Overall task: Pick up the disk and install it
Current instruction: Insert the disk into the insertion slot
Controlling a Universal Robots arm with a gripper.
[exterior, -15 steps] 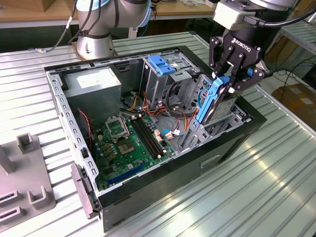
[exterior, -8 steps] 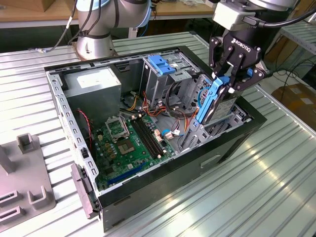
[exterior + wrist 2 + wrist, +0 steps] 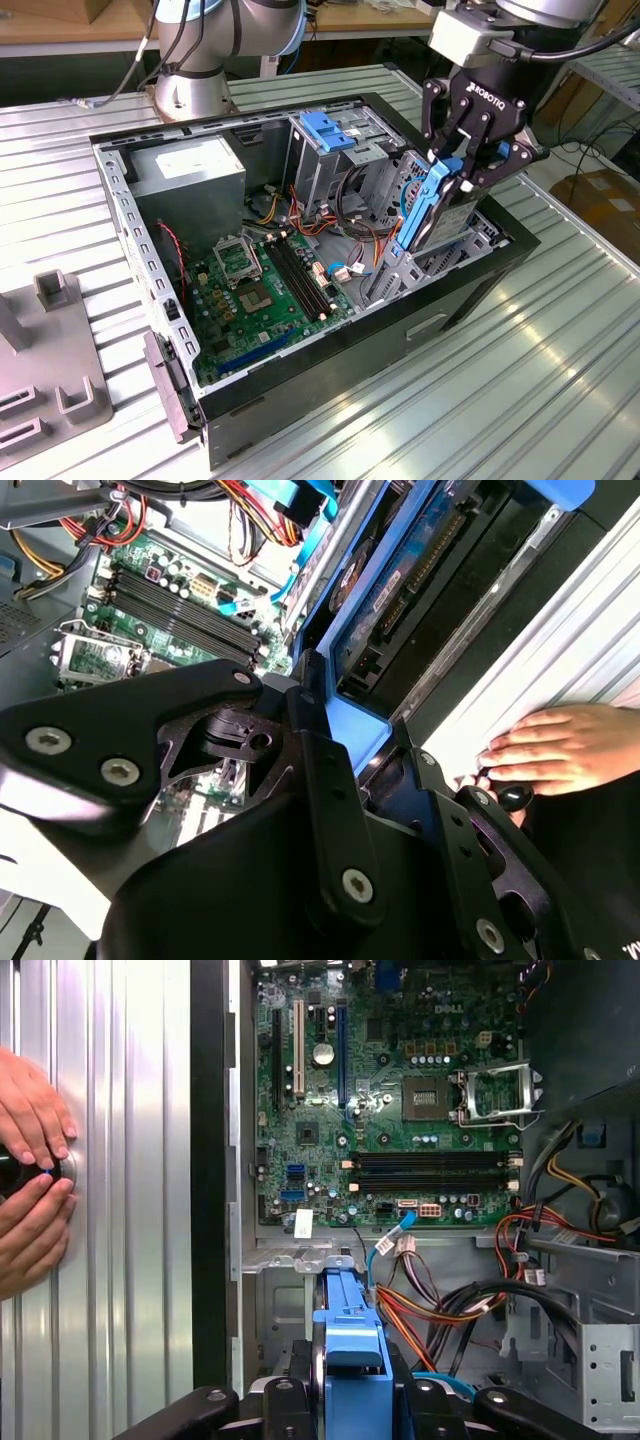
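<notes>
My gripper is shut on the disk, a grey drive in a bright blue carrier. In the exterior view the disk stands on edge, tilted, its lower end down among the metal bay brackets at the right end of the open computer case. The second wrist view has the disk running away from the gripper, its underside and connector showing. In the first wrist view the blue carrier edge sits between the black fingers, above the case floor.
The motherboard lies in the case, with loose cables beside the bay. A tall drive cage with a blue latch stands behind. A person's hands rest on the ribbed table by the case. A grey fixture sits at the exterior view's left.
</notes>
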